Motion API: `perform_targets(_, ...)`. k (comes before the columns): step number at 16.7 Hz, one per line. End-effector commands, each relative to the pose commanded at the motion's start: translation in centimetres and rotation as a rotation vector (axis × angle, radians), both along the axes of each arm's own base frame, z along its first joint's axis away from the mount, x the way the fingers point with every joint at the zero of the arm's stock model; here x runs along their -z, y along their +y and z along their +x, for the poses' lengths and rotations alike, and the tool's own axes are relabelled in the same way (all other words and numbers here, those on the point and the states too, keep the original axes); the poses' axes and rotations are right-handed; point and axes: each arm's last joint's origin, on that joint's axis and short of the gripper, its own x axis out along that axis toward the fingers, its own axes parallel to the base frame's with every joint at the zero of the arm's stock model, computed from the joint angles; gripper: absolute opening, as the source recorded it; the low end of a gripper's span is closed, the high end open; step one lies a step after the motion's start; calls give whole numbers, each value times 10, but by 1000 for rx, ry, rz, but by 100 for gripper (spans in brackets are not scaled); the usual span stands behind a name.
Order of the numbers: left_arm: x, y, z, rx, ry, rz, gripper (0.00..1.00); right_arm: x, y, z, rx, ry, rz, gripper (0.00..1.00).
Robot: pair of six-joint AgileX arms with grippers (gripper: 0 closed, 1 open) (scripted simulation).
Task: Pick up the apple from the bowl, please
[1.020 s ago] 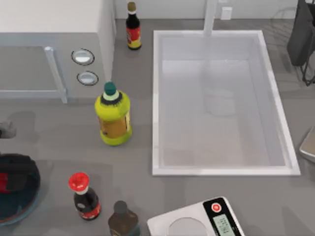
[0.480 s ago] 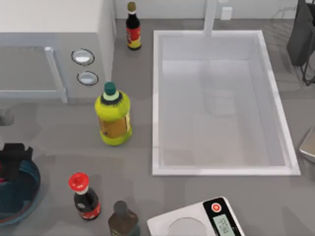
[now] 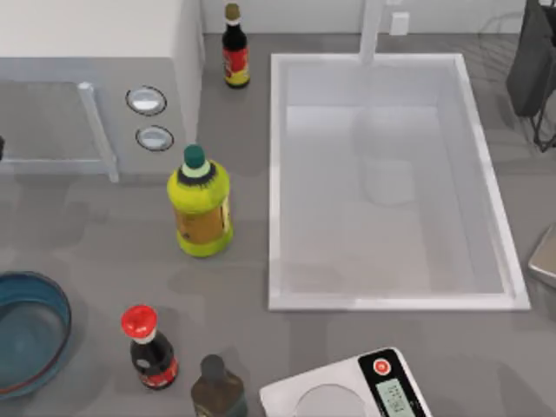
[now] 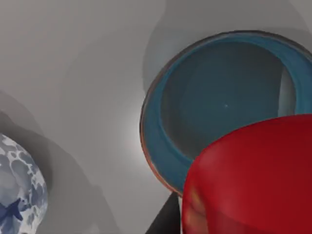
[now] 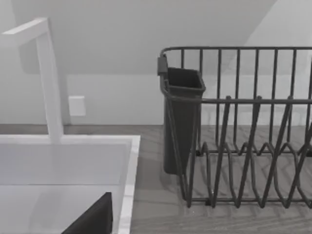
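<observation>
The glossy apple [image 4: 253,178], hard, smooth and probably slippery, hangs clasped in the left arm's fingers above the empty bowl [image 4: 156,122], best pinched across its widest girth; the right arm is parked.

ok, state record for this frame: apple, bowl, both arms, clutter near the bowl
apple: out of the bowl, close under the left wrist camera, above the bowl
bowl: at the table's left edge, nothing in it
left gripper: holding the apple by the look of it; one finger beside it
right arm: parked by the dish rack
near bowl: red-capped bottle, dark bottle, yellow-green bottle
</observation>
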Motion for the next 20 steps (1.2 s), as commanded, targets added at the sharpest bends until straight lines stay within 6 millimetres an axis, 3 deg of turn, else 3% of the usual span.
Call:
perform_targets(4,-62,-2,-22,0,-23,1,0,0,0,0,0,0,0,100)
perform_targets(7,-81,-2,-32,0,-39,2,0,0,0,0,0,0,0,100)
perform_targets(12,-80,-2,-31,-3,-36,2,0,0,0,0,0,0,0,100)
perform_targets(14,-73,-10,-23,-3,-28,1,0,0,0,0,0,0,0,100)
perform_targets(17,-53,-46,-4,-3,-16,-3,0,0,0,0,0,0,0,100)
perform_targets(20,-24,-111,6,2,-7,-6,0,0,0,0,0,0,0,100)
